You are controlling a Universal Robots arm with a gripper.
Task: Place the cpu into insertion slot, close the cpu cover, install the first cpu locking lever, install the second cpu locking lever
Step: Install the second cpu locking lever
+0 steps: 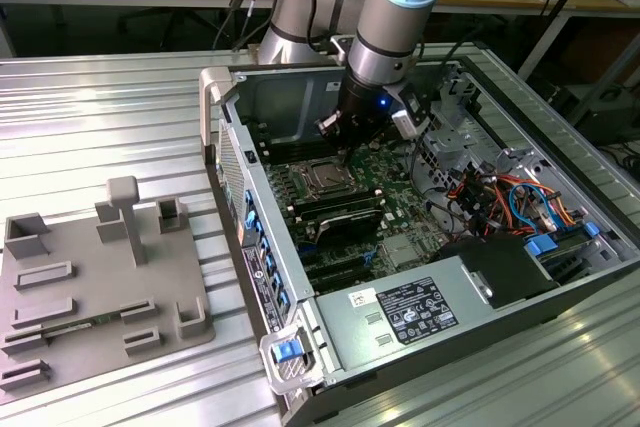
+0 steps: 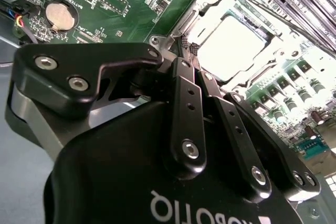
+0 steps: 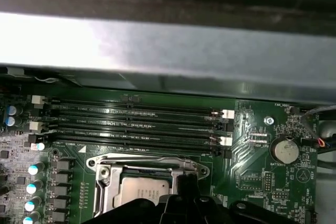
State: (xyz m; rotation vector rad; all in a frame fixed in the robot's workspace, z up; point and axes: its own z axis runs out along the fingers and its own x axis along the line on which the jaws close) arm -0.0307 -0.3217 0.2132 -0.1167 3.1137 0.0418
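black two-fingered hand point(image 2: 181, 56) lowered into the open grey computer case point(image 1: 300, 292), fingers pressed together and pinching nothing, tips just beside one edge of the socket. small thin square cpu with a silvery-tan metal face point(image 2: 231, 43) already seated in the insertion slot, a dark square socket with a thin silver rim point(image 2: 197, 17) on the green circuit board point(image 2: 121, 3). square silver metal cpu cover with a cut-out centre point(image 3: 142, 167) lying flat over the chip in the first wrist view, the bare cpu face point(image 3: 142, 192) showing through the opening. whether the locking levers are latched: cannot tell.

long black memory slots point(image 3: 136, 124) running in parallel just beside the socket; round silver coin battery point(image 3: 285, 150) on the board to one side. in the exterior view, silver-and-blue jointed arm point(image 1: 395, 7) reaching down from above, hand point(image 1: 345, 147) over the socket point(image 1: 325, 175). ribbed silver metal worktop point(image 1: 100, 117) under the case, carrying a grey moulded fixture tray point(image 1: 100, 287) well apart, toward the exterior view's left.
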